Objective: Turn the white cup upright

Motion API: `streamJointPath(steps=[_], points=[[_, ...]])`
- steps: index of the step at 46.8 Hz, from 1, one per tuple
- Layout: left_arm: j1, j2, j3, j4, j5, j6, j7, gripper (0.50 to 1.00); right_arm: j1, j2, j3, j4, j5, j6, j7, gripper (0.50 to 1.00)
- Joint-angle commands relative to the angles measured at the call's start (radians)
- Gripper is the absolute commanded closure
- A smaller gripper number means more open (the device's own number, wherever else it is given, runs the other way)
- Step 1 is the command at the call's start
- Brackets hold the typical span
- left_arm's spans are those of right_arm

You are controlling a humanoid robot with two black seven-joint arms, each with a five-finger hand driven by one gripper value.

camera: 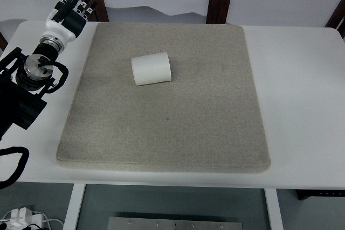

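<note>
Ribbed white cup (151,68) sideways on coarse mat (161,133), left hand (73,5) seemingly relaxed

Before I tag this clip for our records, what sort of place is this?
Probably a robot test bench: a white table with a grey mat, one white cup on its side, and the left robot hand nearby.

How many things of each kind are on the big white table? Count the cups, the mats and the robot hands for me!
White cups: 1, the white cup lying on its side
Mats: 1, the beige mat under it
Robot hands: 1, the left hand at the far left corner of the table
Total: 3
</note>
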Motion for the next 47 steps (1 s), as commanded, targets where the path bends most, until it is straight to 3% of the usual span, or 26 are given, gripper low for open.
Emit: streamJointPath(steps=[1,34,47], points=[[0.000,0.000,0.000,0.000,0.000,0.000,0.000,0.500,0.000,0.000,0.001,0.000,0.000,0.000,0.000,0.548],[-0.006,0.002,0.012,0.044,-0.014,-0.001,-0.009,0.500,0.000,0.000,0.001,0.000,0.000,0.000,0.000,0.548],[-0.014,0.017,0.067,-0.029,0.092,0.000,-0.026,0.500,0.000,0.000,0.001,0.000,0.000,0.000,0.000,0.548]])
